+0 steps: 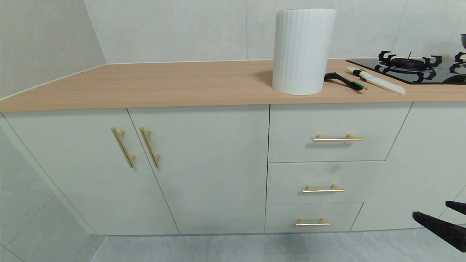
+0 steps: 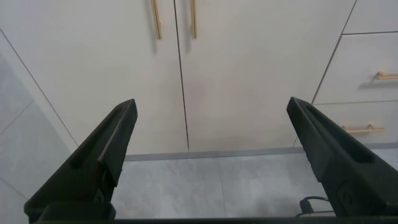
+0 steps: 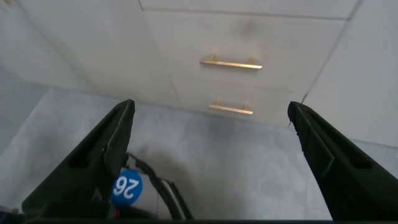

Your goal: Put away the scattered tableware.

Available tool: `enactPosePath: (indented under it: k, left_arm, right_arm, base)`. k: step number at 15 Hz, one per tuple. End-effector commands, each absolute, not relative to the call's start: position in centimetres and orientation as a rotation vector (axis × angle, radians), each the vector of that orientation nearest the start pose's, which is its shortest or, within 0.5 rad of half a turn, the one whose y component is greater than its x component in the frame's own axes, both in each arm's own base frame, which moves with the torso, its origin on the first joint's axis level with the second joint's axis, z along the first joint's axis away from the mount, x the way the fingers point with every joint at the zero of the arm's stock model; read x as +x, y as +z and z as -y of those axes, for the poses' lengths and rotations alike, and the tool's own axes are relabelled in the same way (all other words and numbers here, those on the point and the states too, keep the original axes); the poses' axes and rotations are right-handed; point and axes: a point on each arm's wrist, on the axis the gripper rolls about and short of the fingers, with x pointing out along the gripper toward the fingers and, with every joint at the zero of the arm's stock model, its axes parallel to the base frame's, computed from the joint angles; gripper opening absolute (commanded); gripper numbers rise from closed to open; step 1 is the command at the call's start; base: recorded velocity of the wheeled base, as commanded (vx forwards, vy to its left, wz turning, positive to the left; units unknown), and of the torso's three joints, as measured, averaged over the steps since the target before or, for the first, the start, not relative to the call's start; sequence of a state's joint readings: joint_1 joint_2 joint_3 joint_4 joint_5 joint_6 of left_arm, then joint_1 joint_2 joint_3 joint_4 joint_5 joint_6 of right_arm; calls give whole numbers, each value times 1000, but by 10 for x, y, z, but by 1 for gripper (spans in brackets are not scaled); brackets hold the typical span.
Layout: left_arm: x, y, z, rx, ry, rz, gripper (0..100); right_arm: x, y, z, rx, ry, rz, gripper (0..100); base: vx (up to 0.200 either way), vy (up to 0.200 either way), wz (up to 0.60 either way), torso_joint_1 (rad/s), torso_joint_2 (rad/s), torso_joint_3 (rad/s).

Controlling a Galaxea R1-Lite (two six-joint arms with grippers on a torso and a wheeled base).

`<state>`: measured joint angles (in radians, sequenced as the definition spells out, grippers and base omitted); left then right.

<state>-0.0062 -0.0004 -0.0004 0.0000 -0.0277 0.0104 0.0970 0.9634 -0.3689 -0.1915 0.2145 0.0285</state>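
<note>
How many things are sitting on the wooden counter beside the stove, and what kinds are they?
White ribbed container: 1
White knife: 1
Black-handled utensil: 1
Total: 3

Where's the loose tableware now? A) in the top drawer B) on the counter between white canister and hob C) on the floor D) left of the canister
B: the white knife and black-handled utensil lie on the counter between the white canister and the hob.
</note>
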Motion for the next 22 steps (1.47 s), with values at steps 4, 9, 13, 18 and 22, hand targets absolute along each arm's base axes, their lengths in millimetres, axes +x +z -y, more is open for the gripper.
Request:
enactPosePath:
  k: [4,9,13,18,22]
  left_arm:
    - [-23,76,0,11,-34,2,100]
    - [-23,75,0,11,-34,0,100]
    - [-23,75,0,11,-34,0,100]
    - [-23,76,0,11,-34,0,100]
    - [-23,76,0,11,-34,2,100]
  right_arm:
    - [226,162,-37,23,340,-603,100]
    - [281,148,-48,-1,333,-648,100]
    - [303,121,-65,-46,316,-679,100]
    - [326,78,-74,-79,263,-723,100]
    - [333,71,-74,-90,218,-729,100]
  base:
    - [0,0,0,0,0,0]
    - [0,0,0,0,0,0]
    - [0,0,0,0,0,0]
    - [0,0,0,0,0,0]
    - [0,0,0,0,0,0]
